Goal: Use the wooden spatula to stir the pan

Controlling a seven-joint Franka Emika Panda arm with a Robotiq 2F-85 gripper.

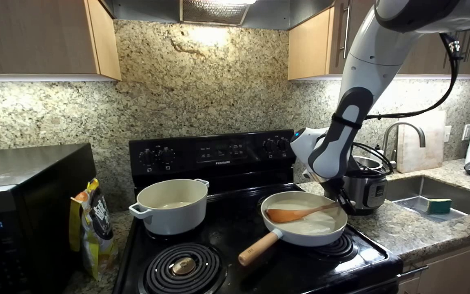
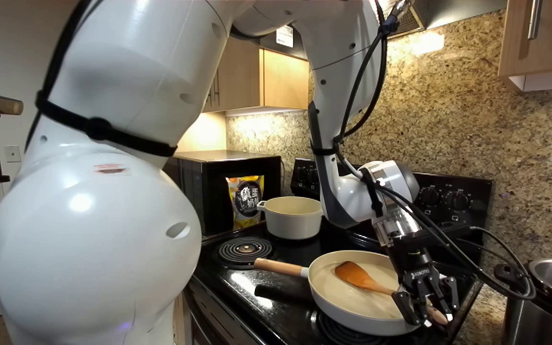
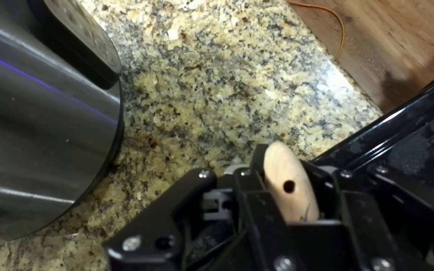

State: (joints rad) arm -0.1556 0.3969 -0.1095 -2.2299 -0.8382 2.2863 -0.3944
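Right of centre in an exterior view, pan [image 1: 312, 241]: wooden spatula [image 1: 299, 213] inside, blade [image 1: 282, 216] leftward; sweep gently.
Lower right in an exterior view, gripper [image 2: 436, 319]: clamped on spatula.
Wrist view, bottom, handle tip [image 3: 296, 197]: may twist; small arcs.

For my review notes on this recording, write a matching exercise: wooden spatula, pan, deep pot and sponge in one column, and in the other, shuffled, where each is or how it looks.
Column one
1. wooden spatula
2. pan
3. deep pot
4. sponge

Column two
A. green and yellow, at the sink
B. pale, at the back of the stove
C. orange-brown, broad end in the pan, narrow end in the pincer
D. round and shallow, with one long wooden handle

Right pairs: 1-C, 2-D, 3-B, 4-A.
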